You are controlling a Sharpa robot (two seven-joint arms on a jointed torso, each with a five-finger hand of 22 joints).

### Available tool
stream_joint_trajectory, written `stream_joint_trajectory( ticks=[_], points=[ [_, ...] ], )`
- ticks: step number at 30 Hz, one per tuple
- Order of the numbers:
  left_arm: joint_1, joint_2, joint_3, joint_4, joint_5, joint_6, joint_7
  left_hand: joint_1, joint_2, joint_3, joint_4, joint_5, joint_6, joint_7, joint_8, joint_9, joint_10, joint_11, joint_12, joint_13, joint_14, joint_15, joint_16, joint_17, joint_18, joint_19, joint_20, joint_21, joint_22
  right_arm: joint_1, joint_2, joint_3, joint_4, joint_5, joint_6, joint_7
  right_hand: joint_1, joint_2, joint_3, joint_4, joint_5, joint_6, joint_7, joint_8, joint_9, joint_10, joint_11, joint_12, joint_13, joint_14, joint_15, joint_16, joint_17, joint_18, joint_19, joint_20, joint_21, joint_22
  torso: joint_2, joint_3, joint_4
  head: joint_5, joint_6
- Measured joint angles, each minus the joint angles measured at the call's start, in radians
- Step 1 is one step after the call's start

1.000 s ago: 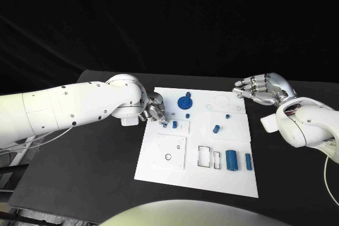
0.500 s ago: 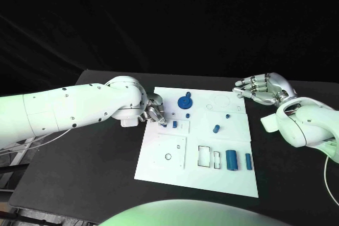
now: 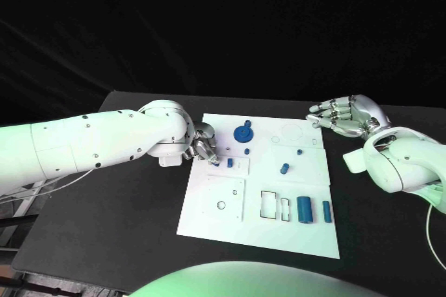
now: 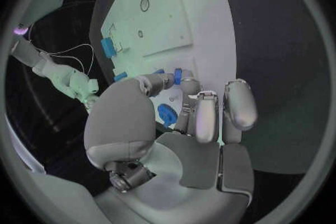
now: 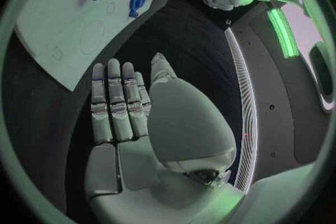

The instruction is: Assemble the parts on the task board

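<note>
Where fingers (image 3: 206, 149) curl, round blue part (image 3: 243, 134)

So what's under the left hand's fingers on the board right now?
The left hand hovers over the task board's left edge, fingertips by a small blue part. The board beneath its palm is covered, so anything there can't be seen.

The left hand (image 3: 203, 145) hides whatever is beneath its palm at the task board (image 3: 265, 226) edge.

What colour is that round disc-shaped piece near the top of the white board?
Blue. The round disc piece shows best in the head view, lying on the white task board.
</note>
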Motion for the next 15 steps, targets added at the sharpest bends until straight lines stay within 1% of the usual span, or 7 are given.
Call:
stream_joint_trajectory(
  ticks=[5,9,11,15],
  points=[
    [0.0,-0.001,0.0,0.003,-0.001,0.0,0.0,0.0,0.0,0.0,0.0,0.003,0.0,0.0,0.0,0.003,0.003,0.003,0.005,0.004,0.0,0.0,0.0,0.0,0.0,0.0,0.0,0.0,0.0,0.0,0.0,0.0,0.0,0.0,0.0,0.0,0.0,0.0,0.0,0.0,0.0,0.0,0.0,0.0,0.0,0.0,0.0,0.0,0.0,0.0,0.0,-0.003,-0.001,0.0,0.0,0.0,0.0,-0.002,0.0,0.0003,-0.0001,0.0,0.0],
    [0.0,-0.001,0.0,0.005,-0.001,0.0,-0.001,0.0,0.0,0.0,0.0,0.003,0.0,0.0,0.0,0.003,0.003,0.003,0.006,0.004,0.003,-0.003,0.0,0.0,0.0,0.0,0.0,0.0,0.0,0.0,0.001,0.0,0.0,0.0,0.0,0.0,0.0,0.0,0.0,0.0,0.0,0.004,0.004,0.0,0.0,0.0,0.0,0.0,0.0,0.0,0.0,-0.004,-0.002,0.0,0.0,0.0,0.0,-0.003,0.0,0.0003,0.0,-0.001,0.0],
    [0.0,-0.001,0.0,0.005,-0.001,0.0,-0.002,-0.004,0.004,0.0,0.0,0.005,0.0,0.0,0.0,0.003,0.003,0.003,0.006,0.007,0.003,-0.003,0.0,0.0,0.0,0.0,0.0,0.0,0.0,0.0,0.001,0.0,0.0,0.0,0.0,0.0,0.0,0.0,0.0,0.0,0.0,0.004,0.004,0.0,0.0,0.0,0.0,0.0,0.0,0.0,0.0,-0.004,-0.002,0.0,0.0,0.0,0.0,-0.003,0.0,0.0003,0.0,-0.001,-0.001],
    [0.0,0.0,0.0,0.005,0.0,0.0,-0.005,-0.004,0.004,0.0,0.0,0.009,0.0,0.0,0.0,0.003,0.007,0.0,0.006,0.01,0.004,-0.004,0.0,0.0,0.0,0.0,0.0,0.0,0.0,0.0,0.001,0.0,0.0,0.0,0.0,0.0,0.0,0.0,0.0,0.0,0.0,0.004,0.004,0.0,0.0,0.0,0.0,0.0,-0.001,0.0,0.0,-0.004,-0.002,0.0,0.0,0.0,0.0,-0.003,0.0,0.0003,0.0002,-0.002,-0.002]
  ],
)
